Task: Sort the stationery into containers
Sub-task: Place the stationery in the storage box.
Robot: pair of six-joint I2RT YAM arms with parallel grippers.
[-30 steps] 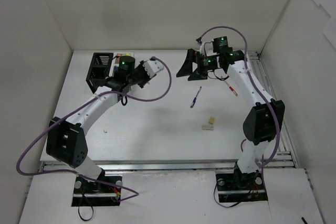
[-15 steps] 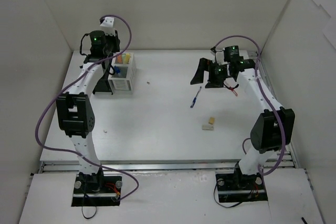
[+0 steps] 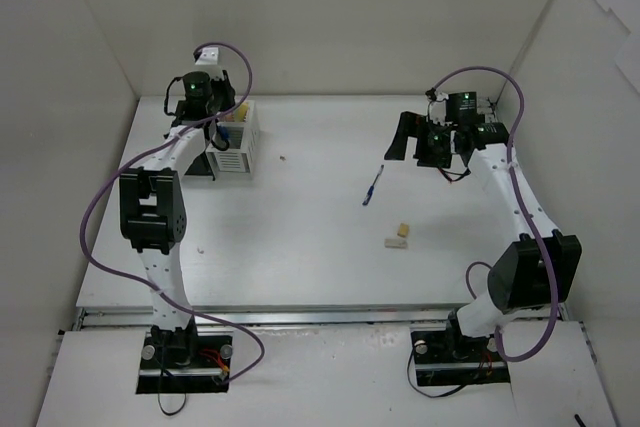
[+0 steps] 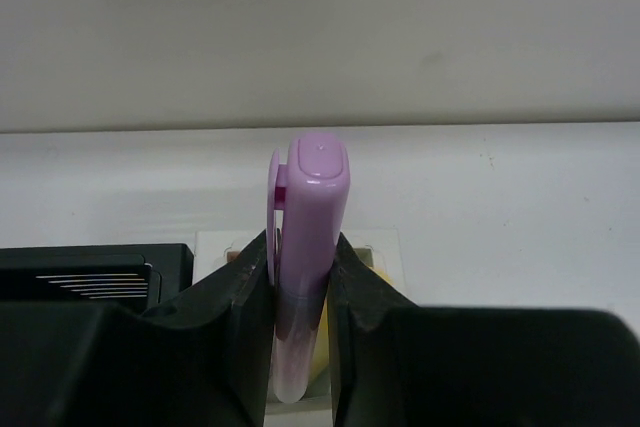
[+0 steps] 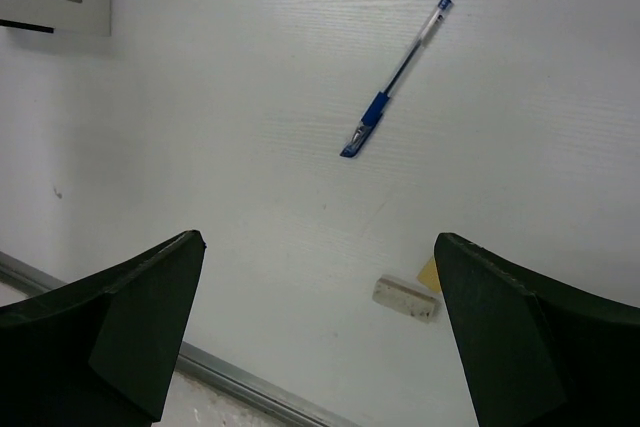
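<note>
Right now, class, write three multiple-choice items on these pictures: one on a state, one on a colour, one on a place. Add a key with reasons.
1. How does the right tool stand? A wide open, empty. B fully shut. C clamped on something.
2. What colour is the highlighter in the left tool? A green. B orange. C pink.
3. Where is the blue pen? A in the left tool. B flat on the table. C in the right tool.
Key: 1 A, its jaws stand far apart with nothing between; 2 C, the clamped cap is pink; 3 B, it lies alone on the white surface.
</note>
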